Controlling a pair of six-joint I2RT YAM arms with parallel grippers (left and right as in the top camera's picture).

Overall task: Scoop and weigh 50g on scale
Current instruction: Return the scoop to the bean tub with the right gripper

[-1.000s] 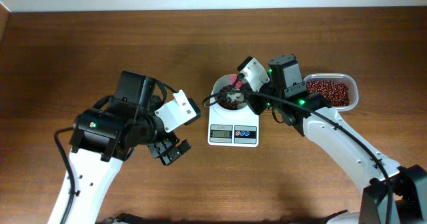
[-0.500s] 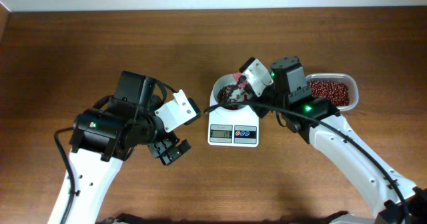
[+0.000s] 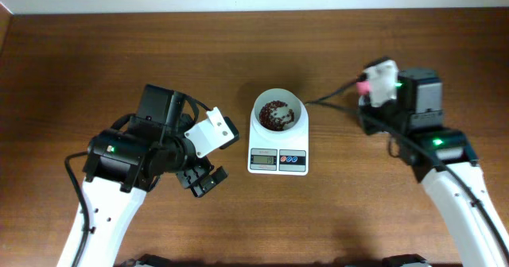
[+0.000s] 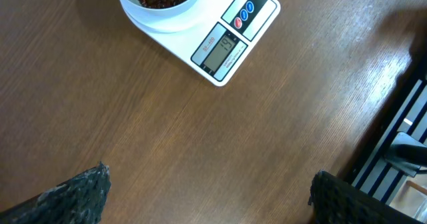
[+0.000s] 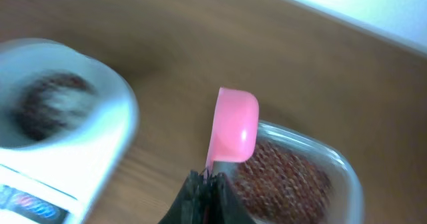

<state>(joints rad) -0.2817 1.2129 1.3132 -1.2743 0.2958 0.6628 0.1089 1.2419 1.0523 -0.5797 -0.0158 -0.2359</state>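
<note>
The white scale [image 3: 277,170] stands mid-table with its round bowl [image 3: 277,102] holding dark red-brown beans [image 3: 276,114]. My right gripper [image 3: 368,89] is off to the right of the scale, shut on the handle of a pink spoon [image 5: 233,127]. In the right wrist view the spoon hangs over the near edge of a clear tub [image 5: 348,177] of beans [image 5: 287,177], with the blurred bowl [image 5: 60,97] at left. My left gripper [image 3: 203,179] is open and empty, low and left of the scale [image 4: 230,47]; its fingertips [image 4: 77,194] frame bare wood.
The right arm covers the clear tub in the overhead view. A black cable [image 3: 330,98] runs from the right arm toward the bowl. The table's edge and dark striped structure [image 4: 400,131] show at the right of the left wrist view.
The right arm has swung from over the scale's bowl to the right, carrying the pink spoon to the tub. The left arm has stayed still.
</note>
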